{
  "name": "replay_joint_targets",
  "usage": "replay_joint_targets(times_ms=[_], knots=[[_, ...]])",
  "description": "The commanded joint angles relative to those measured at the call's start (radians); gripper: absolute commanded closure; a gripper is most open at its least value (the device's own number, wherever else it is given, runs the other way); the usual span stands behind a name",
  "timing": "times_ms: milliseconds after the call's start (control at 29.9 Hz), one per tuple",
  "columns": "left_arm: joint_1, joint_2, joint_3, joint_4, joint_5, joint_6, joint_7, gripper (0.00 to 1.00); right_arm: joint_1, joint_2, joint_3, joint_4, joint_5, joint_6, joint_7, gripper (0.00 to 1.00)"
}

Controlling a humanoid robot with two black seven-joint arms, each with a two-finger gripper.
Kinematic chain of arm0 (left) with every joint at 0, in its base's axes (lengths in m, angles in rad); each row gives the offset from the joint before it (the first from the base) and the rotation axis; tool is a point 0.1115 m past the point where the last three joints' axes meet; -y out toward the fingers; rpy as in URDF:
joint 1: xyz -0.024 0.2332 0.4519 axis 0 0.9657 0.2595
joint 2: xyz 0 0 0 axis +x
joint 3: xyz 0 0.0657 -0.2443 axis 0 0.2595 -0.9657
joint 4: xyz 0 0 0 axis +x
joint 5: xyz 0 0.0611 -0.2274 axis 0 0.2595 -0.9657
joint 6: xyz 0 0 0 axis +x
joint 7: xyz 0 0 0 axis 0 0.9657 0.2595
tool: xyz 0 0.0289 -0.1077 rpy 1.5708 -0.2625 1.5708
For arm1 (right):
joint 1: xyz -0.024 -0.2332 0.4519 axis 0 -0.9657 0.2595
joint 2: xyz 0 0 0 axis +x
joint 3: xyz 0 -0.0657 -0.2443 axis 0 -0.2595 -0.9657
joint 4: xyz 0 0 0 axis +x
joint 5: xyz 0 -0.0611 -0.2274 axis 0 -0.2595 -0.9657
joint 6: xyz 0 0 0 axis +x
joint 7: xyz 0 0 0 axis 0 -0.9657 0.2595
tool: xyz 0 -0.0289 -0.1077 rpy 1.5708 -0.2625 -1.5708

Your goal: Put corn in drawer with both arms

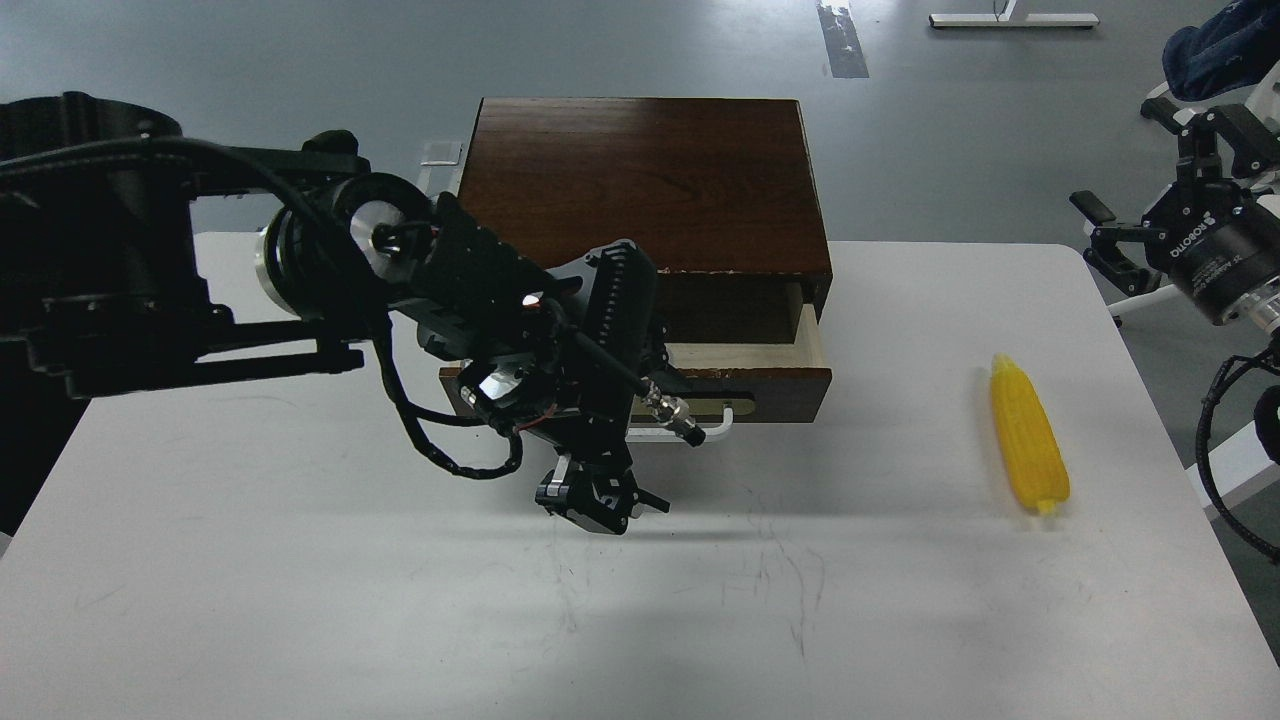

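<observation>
The yellow corn lies on the white table at the right, pointed end away from me, touched by neither gripper. The dark brown drawer of the cabinet is pulled partly out, showing pale wood inside. Its white handle shows partly behind my left arm. My left gripper hangs downward just in front of the drawer's left half, well above the table; its fingers are too dark to tell apart. My right gripper is spread open and empty, off the table's far right corner.
My left arm and its cables cover the drawer's left front. The table's right edge runs close beside the corn. Beyond it stands white furniture, and grey floor lies behind the cabinet.
</observation>
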Motion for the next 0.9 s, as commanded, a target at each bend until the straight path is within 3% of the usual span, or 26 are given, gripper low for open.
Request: replay_joint_targets(times_ms=[0, 234, 367, 501, 601, 701, 868], knots=[[0.006, 0.066, -0.094, -0.002, -0.121, 0.0, 0.0, 0.02, -0.004, -0.017, 0.005, 0.007, 0.001, 0.0, 0.0, 0.0], [0.063, 0.155, -0.235, 0.112, -0.687, 0.0, 0.0, 0.02, -0.012, -0.054, 0.005, 0.032, 0.001, 0.0, 0.0, 0.0], [0.129, 0.195, -0.246, 0.153, -1.014, 0.0, 0.0, 0.02, -0.015, -0.069, 0.005, 0.046, 0.001, 0.0, 0.0, 0.0], [0.253, 0.243, -0.249, 0.161, -1.417, 0.172, 0.0, 0.02, -0.02, -0.087, 0.002, 0.053, 0.001, 0.0, 0.0, 0.0], [0.325, 0.258, -0.251, 0.187, -1.532, 0.254, 0.0, 0.02, -0.024, -0.098, -0.003, 0.056, -0.001, 0.0, 0.0, 0.0], [0.426, 0.258, -0.264, 0.244, -1.594, 0.295, 0.0, 0.02, -0.027, -0.104, -0.008, 0.062, -0.002, 0.0, 0.0, 0.0], [0.595, 0.241, -0.396, 0.374, -1.741, 0.282, 0.005, 0.02, -0.027, -0.132, -0.012, 0.075, -0.044, 0.0, 0.0, 0.0]])
